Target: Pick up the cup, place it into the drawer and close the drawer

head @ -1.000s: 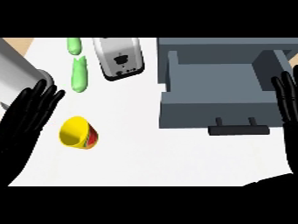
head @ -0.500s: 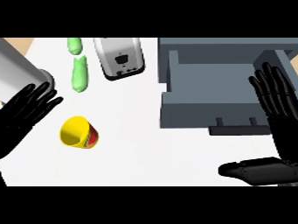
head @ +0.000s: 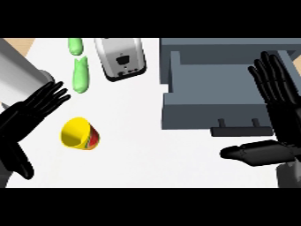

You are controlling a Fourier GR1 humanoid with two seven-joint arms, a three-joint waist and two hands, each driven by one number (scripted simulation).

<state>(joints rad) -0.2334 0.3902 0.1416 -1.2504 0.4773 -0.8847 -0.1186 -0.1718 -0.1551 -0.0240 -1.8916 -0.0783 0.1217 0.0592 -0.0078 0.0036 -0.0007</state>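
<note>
Yellow cup (head: pixel 79 133) stood upright on the table (head: pixel 146 163), left hand (head: pixel 24 119) released at its 9 o'clock, right hand (head: pixel 288 119) released over open drawer (head: pixel 224 95) at 3 o'clock

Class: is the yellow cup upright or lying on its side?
Upright: the yellow cup shows its open mouth facing up on the white counter.

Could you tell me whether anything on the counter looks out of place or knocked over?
Nothing looks knocked over: the yellow cup stands upright near the left hand, mouth facing up, and neither hand holds it. The grey drawer stands open by the right hand.
</note>
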